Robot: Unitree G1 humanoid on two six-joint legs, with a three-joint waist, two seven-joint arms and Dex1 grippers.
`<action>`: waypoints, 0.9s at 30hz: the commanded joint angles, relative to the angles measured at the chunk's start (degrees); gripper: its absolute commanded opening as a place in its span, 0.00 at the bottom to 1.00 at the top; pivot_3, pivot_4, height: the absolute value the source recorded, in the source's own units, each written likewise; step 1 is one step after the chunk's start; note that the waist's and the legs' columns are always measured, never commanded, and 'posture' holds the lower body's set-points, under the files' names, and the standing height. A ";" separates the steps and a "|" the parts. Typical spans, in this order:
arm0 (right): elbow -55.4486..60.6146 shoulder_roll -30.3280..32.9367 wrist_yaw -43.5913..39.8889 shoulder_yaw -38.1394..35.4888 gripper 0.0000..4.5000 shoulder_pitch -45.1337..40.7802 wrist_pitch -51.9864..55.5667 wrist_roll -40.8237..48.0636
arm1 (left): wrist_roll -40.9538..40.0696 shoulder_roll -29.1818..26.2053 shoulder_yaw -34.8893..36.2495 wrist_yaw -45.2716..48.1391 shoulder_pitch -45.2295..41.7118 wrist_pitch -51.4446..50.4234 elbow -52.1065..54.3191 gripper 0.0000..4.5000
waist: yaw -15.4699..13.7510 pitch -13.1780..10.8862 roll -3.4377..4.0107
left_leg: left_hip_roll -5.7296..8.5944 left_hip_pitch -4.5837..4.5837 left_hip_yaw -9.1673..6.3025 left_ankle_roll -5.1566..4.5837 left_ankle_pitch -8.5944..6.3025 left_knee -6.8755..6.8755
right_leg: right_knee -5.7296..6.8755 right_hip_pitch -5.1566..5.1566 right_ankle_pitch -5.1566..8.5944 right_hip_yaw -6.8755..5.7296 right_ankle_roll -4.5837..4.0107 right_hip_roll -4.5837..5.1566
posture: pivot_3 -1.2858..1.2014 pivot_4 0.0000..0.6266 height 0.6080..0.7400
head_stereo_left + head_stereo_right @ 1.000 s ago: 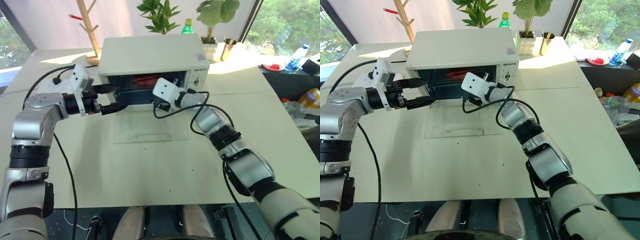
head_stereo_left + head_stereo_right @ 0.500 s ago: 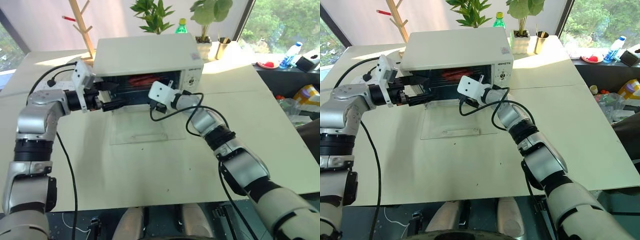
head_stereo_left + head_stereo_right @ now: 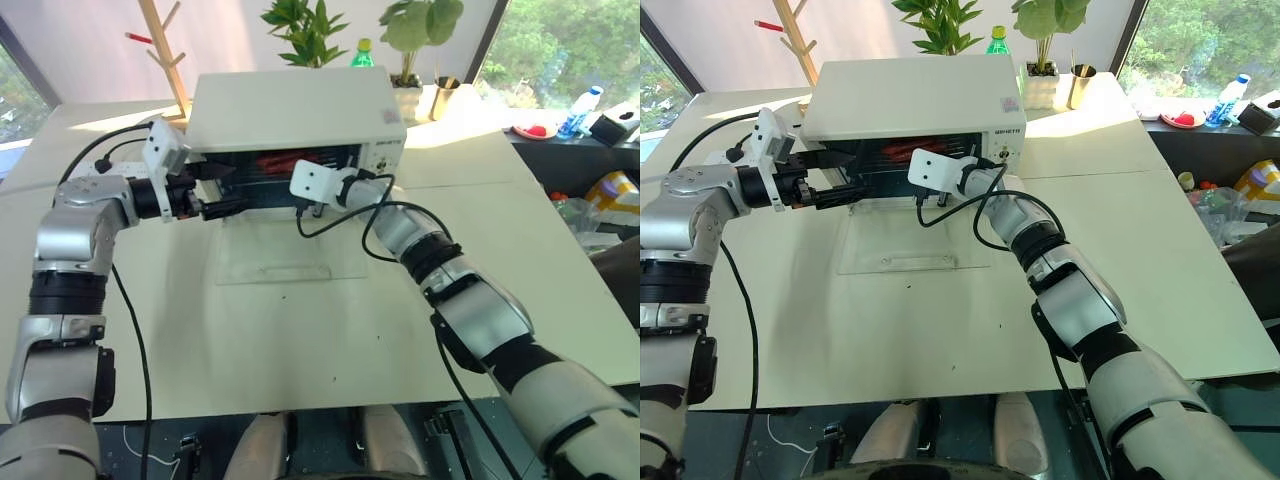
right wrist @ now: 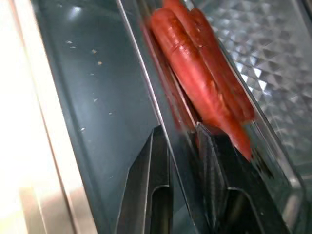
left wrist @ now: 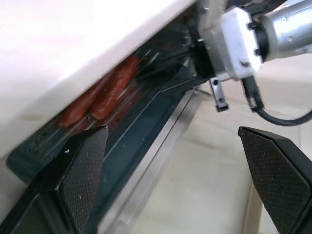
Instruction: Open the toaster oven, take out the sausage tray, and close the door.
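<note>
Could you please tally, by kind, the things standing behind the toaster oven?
Potted plants: 2
Green bottle: 1
Brass cup: 1
Wooden stand: 1
Total: 5

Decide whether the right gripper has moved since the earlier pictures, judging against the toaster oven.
Yes. The right gripper has reached further into the toaster oven opening, its fingers now closing on the sausage tray rim.

We see red sausages [image 4: 200, 83] on the shiny silver sausage tray [image 4: 146, 92], inside the white toaster oven [image 3: 295, 105] with its dark interior; the black fingers [image 5: 83, 175] carry a crosshatched pattern.
</note>
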State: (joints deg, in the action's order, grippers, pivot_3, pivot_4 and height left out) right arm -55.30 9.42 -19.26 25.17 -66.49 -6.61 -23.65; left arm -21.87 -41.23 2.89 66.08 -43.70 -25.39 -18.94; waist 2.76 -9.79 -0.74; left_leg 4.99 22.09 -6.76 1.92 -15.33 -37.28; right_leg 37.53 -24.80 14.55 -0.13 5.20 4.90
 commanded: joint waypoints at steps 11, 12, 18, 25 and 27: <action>4.15 -1.10 -0.67 -2.07 0.01 0.75 -0.71 -0.38 | 1.07 0.61 0.30 0.40 -4.02 2.80 -3.64 1.00 | 0.06 0.03 -0.05 | -0.01 0.00 0.00 0.00 0.00 0.03 | -0.01 -0.02 0.00 0.00 0.00 -0.01 | 0.52 0.24 1.00; 4.70 -1.06 -0.93 -2.11 0.01 0.98 -0.61 -0.49 | 1.23 0.70 0.25 0.47 -4.33 3.04 -4.21 1.00 | 0.05 0.03 -0.05 | 0.00 0.01 0.00 0.00 0.00 0.03 | -0.01 -0.02 0.00 0.00 0.00 -0.01 | 0.52 0.24 1.00; 11.05 -0.54 -3.00 -1.97 0.01 3.15 1.25 -0.53 | 2.98 1.51 -0.22 1.21 -7.62 5.31 -9.41 1.00 | 0.01 0.06 -0.11 | 0.01 0.04 -0.01 -0.06 -0.04 0.03 | -0.04 -0.03 0.00 0.00 -0.01 -0.01 | 0.52 0.24 1.00; 17.27 -0.11 -4.44 -1.88 0.01 5.19 3.81 -0.80 | 4.27 2.25 -0.70 2.05 -9.81 7.86 -13.82 1.00 | 0.30 0.07 -0.12 | 0.04 0.21 0.00 -0.14 -0.08 0.03 | -0.06 -0.20 0.00 0.00 -0.01 0.03 | 0.52 0.24 1.00; 18.34 0.17 -4.69 -1.67 0.01 5.63 4.02 -1.18 | 4.60 2.47 -0.75 2.26 -10.20 8.45 -14.70 1.00 | 0.56 0.07 -0.12 | 0.04 0.23 0.00 -0.14 -0.08 0.02 | -0.06 -0.21 0.00 0.00 -0.01 0.03 | 0.52 0.24 1.00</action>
State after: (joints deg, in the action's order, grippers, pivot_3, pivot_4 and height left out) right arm -41.31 10.73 -24.08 25.22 -61.17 -1.52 -27.01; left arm -17.69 -38.19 1.21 68.54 -52.06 -18.26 -33.36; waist 3.32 -9.72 -0.86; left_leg 5.03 22.33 -6.76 1.78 -15.41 -37.27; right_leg 37.47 -25.02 14.55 -0.13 5.19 4.93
